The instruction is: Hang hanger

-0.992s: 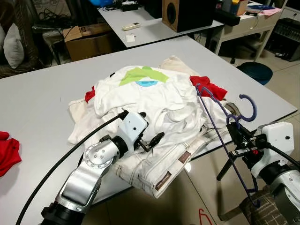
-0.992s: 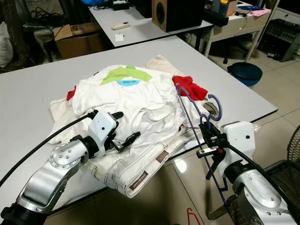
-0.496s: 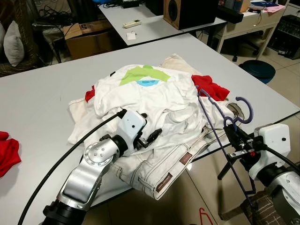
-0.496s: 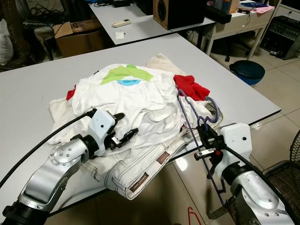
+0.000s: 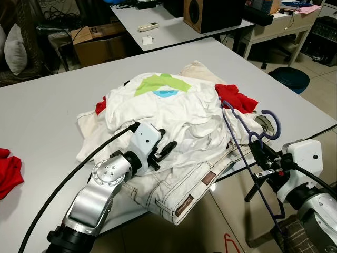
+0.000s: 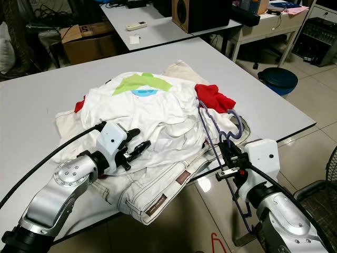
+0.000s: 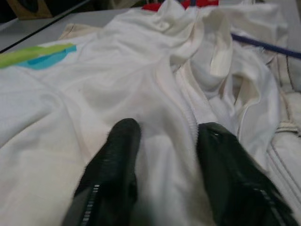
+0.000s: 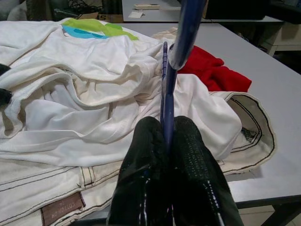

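Observation:
A blue-purple wire hanger (image 5: 239,138) stands upright off the table's right front edge, its hook (image 5: 272,124) curling up. My right gripper (image 5: 259,154) is shut on its neck; the right wrist view shows the hanger (image 8: 168,80) pinched between the black fingers (image 8: 143,155). A pile of clothes sits mid-table: a white T-shirt (image 5: 158,103) with a green and blue print on top, cream jeans (image 5: 181,187) below. My left gripper (image 5: 167,148) rests open on the white shirt folds (image 7: 160,99), one finger (image 7: 123,141) on each side of a fold.
A red garment (image 5: 235,98) lies at the pile's right, another red cloth (image 5: 8,174) at the table's left edge. A second table (image 5: 174,29) with a speaker (image 5: 210,13) stands behind. A blue bin (image 5: 287,79) is on the floor at right.
My left gripper has drawn back slightly on the white shirt. The right gripper with the hanger has shifted a little left, toward the pile.

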### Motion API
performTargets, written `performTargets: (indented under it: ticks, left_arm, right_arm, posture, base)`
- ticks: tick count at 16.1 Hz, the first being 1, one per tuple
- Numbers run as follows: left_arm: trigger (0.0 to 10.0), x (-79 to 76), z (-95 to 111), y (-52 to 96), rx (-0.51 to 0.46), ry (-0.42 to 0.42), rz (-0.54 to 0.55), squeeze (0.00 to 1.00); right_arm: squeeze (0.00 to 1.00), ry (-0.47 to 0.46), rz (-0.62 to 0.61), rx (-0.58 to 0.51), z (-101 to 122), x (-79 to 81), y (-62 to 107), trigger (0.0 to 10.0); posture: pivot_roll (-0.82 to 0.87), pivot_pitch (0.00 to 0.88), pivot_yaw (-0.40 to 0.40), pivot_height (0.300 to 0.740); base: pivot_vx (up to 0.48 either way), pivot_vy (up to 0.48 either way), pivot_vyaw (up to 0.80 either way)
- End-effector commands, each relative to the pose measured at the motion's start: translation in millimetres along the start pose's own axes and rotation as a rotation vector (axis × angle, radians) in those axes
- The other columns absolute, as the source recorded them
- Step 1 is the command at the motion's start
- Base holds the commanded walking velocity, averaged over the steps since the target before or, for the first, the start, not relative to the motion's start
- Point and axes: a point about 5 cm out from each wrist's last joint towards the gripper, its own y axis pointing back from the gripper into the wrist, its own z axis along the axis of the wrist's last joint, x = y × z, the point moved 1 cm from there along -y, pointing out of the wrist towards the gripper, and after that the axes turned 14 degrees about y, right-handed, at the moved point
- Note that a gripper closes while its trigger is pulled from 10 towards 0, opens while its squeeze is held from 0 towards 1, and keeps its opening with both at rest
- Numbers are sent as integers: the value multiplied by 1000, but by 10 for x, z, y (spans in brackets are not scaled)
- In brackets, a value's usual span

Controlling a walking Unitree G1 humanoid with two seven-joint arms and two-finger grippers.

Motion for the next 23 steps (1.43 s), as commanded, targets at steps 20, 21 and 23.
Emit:
performTargets:
  ticks: [20,21,23]
  left_arm:
    - [0,547,286,42,-84,14,153,0]
    - [0,603,265,41,-66,-2,175,0]
    - [10000,590,159,17,-8,-44,195,0]
  right_arm:
    - [0,33,20,-31,52,19,36,10000]
    - [0,32,23,-31,48,30,36,10000]
    - [0,32,27,-30,43,45,36,10000]
  posture:
    - [-55,63,100,740]
    - [-53,64,102,740]
    - [-55,63,105,740]
  base:
    - [0,0,0]
    - [0,0,0]
    - [0,0,0]
